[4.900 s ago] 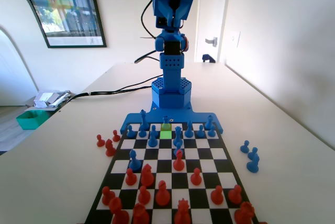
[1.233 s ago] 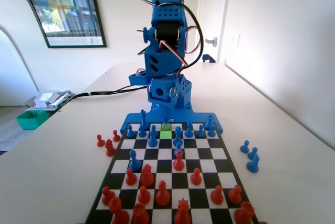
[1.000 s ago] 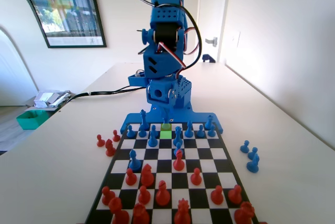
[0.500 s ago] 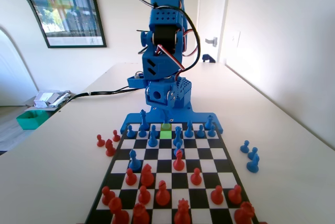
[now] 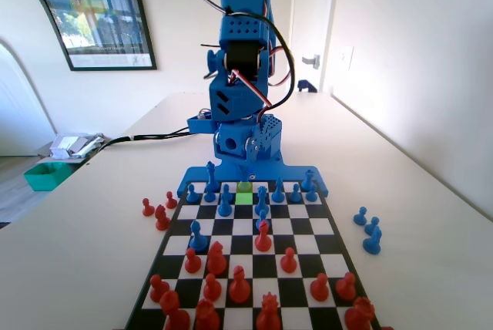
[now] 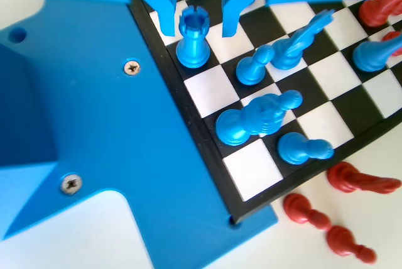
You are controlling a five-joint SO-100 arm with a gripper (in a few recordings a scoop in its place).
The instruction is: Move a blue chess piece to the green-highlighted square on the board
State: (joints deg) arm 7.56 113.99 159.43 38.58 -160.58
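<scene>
In the wrist view my gripper (image 6: 198, 24) hangs open over the back row of the board (image 6: 207, 149), its two jaws on either side of a blue rook (image 6: 193, 43) and not touching it. Short blue pawns (image 6: 253, 68) (image 6: 303, 149) stand one row further in, beside a blue bishop (image 6: 257, 120) and a knight (image 6: 300, 35). In the fixed view the gripper (image 5: 243, 166) is low at the far end, just behind the green-highlighted square (image 5: 244, 198). That square is bare, with blue pawns (image 5: 224, 206) (image 5: 262, 207) on either side of it.
Red pieces (image 5: 239, 284) fill the near half of the board (image 5: 317, 226). A lone blue bishop (image 5: 197, 237) stands further forward on the left. Three red pieces (image 5: 159, 214) lie off the board on the left, three blue ones (image 5: 371, 230) on the right. Cables (image 5: 154, 135) run leftwards behind the arm.
The arm has folded down from upright, bringing the gripper low over the board's far rows. Over the last second it sank slightly. No piece has moved.
</scene>
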